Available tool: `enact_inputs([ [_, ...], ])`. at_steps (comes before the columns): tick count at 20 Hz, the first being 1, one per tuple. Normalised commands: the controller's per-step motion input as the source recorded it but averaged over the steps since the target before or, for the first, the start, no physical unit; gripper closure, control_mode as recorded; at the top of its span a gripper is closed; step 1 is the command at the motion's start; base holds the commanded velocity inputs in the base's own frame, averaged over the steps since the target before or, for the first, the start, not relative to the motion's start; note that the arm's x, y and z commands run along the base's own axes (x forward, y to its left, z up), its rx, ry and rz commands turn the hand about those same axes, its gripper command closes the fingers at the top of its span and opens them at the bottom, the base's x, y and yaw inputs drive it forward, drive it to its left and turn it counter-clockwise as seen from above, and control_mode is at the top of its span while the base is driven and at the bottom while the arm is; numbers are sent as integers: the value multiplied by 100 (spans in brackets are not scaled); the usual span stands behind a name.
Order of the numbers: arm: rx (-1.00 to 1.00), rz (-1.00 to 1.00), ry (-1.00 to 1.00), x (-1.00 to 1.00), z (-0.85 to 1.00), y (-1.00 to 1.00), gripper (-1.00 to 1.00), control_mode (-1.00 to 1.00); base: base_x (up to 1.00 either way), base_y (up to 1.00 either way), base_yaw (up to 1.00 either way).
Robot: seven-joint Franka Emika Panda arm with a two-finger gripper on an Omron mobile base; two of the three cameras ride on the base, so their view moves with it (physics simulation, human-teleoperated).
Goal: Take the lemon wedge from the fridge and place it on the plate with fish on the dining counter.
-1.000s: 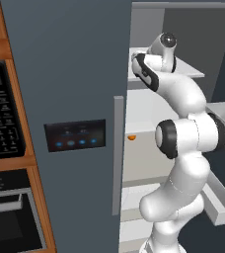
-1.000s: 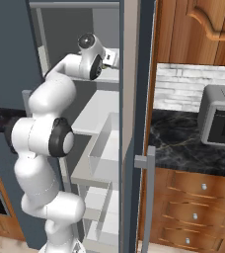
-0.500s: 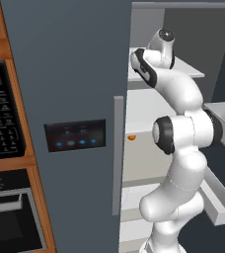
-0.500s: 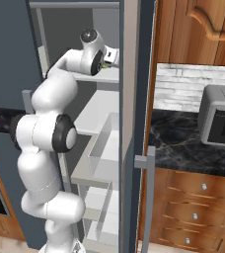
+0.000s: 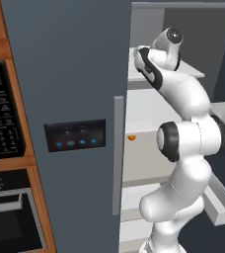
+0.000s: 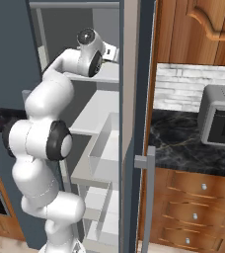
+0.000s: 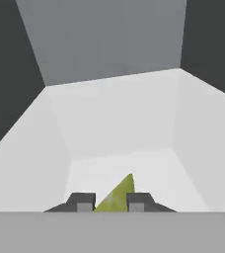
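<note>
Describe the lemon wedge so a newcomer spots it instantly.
Start at the slate-grey fridge, right door open. Above its upper white shelf, between the pincer tips, is the lemon wedge: a small yellowish-green pointed sliver, unlike the small orange fruit on a lower shelf.

Both base views look forward from behind the arm, sharing the open fridge (image 5: 75, 74); the hand view looks close along a shelf (image 7: 114, 123).

lemon wedge (image 7: 115, 196) between pincer (image 7: 111, 202) fingertips, above fridge (image 5: 75, 89) shelf
</note>
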Motion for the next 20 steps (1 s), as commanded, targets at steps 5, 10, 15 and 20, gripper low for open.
enact_inputs([
  [5, 5, 0, -38, -100, 32, 14, 100, -100, 0, 0, 0],
  [10, 3, 0, -5, -100, -7, 14, 100, -100, 0, 0, 0],
  [15, 6, 0, 24, -100, 0, 10, 100, -100, 0, 0, 0],
  [20, 0, 3, 18, -60, -19, 17, 100, 100, -40, 3, 11],
])
